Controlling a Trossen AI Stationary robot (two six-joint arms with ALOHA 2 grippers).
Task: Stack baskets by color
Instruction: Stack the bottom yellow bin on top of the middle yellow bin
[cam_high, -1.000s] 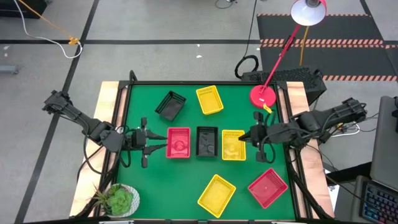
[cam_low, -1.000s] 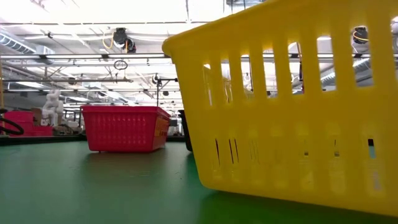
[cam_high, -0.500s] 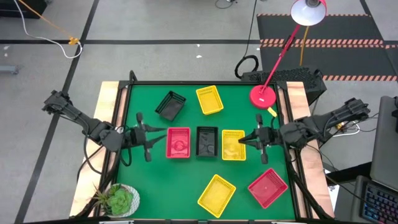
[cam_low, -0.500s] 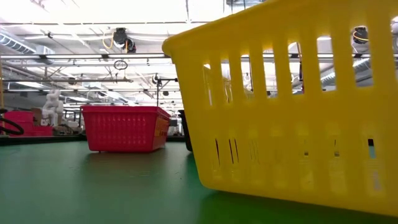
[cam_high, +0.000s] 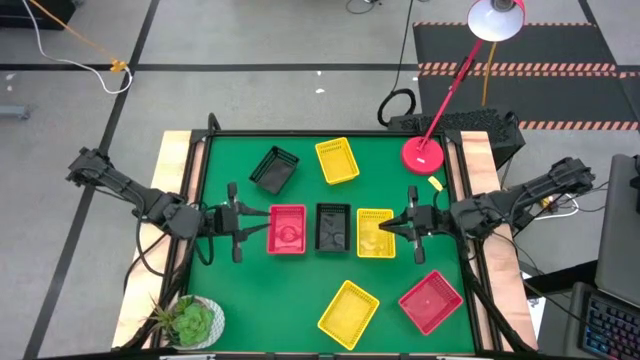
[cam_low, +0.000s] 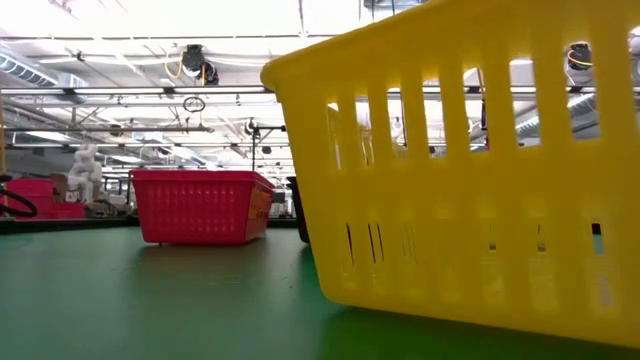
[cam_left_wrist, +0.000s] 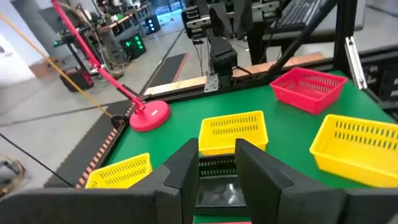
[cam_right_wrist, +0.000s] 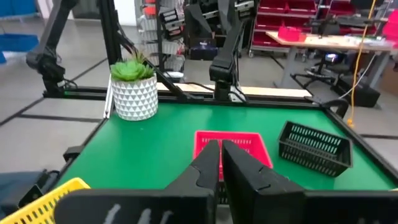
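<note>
Your green table (cam_high: 300, 300) carries seven basket footprints, seen from above. Across the middle runs a row of three: a red basket (cam_high: 287, 229) on the left, a black basket (cam_high: 333, 227) in the centre and a yellow basket (cam_high: 376, 232) on the right, each just beside its neighbour. From overhead you cannot tell how many baskets sit nested in each of these.

Toward the far edge you have a second black basket (cam_high: 274, 169) tilted on the mat, with a second yellow basket (cam_high: 337, 161) near it. Along the near edge sit a third yellow basket (cam_high: 348, 313) and a second red basket (cam_high: 431, 300), both turned at an angle and apart from the row.

Your left gripper (cam_high: 241, 223) hangs just to the left of the row's red basket, fingers parted to a narrow gap and holding nothing. Your right gripper (cam_high: 400, 226) sits at the right end of the row, just beside the yellow basket, its fingers pressed together with nothing between them.

A red lamp base (cam_high: 423, 155) stands at the far right corner, and a potted plant (cam_high: 190, 321) at the near left corner.
</note>
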